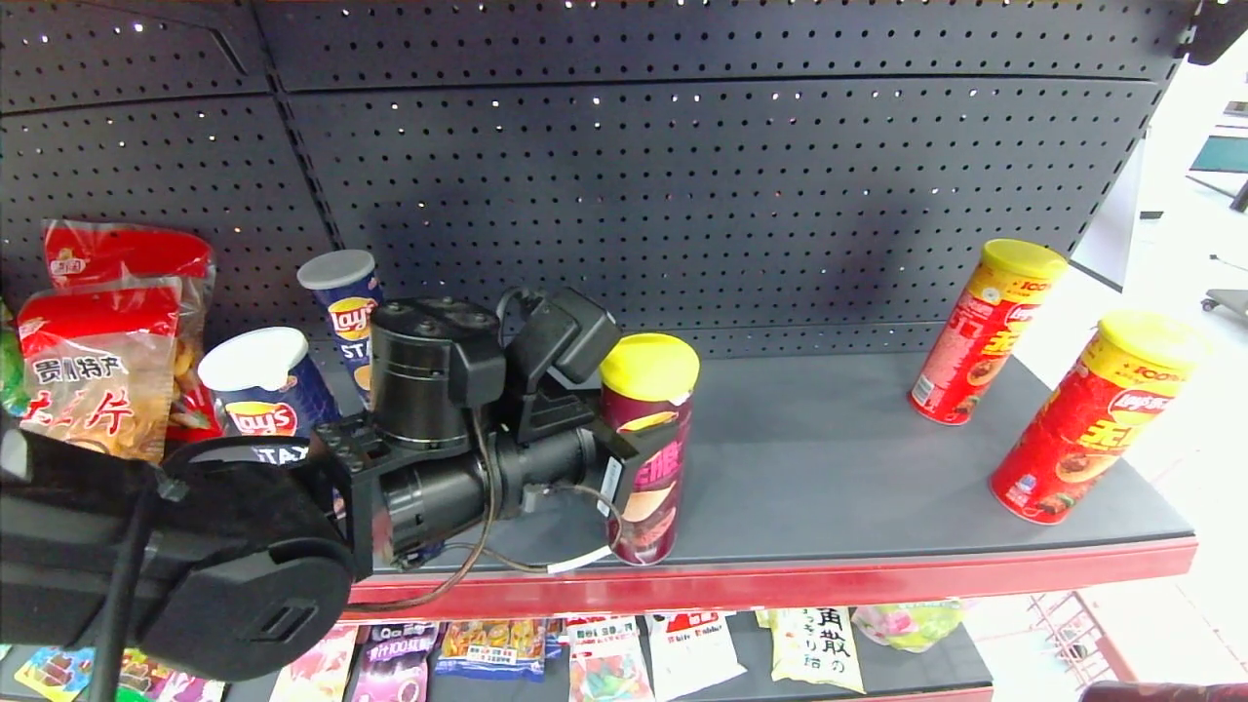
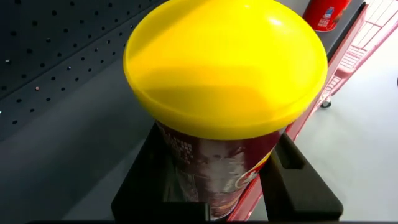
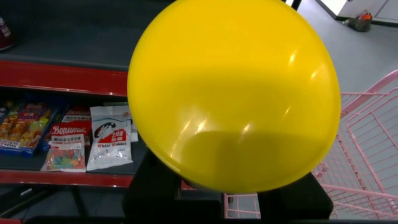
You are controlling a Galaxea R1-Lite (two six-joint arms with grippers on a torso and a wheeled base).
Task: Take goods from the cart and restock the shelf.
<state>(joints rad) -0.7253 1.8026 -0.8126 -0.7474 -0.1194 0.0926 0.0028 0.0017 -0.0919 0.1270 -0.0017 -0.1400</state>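
A maroon can with a yellow lid [image 1: 651,429] stands upright near the front edge of the dark shelf [image 1: 829,468]. My left gripper [image 1: 629,468] comes in from the left and is shut on the can's body. In the left wrist view the lid [image 2: 224,68] sits above the black fingers [image 2: 142,180] on either side. My right gripper [image 3: 224,202] is shut on another can, whose yellow lid [image 3: 233,93] hides its body. That can is held over the aisle, in front of the shelf's red edge [image 3: 62,74].
Two red cans with yellow lids [image 1: 985,331] [image 1: 1097,419] stand at the shelf's right end. Two blue cans with white lids [image 1: 263,390] [image 1: 341,302] and snack bags [image 1: 97,370] crowd the left. Packets [image 1: 682,648] fill the lower shelf. A pink cart [image 3: 373,155] stands beside the right gripper.
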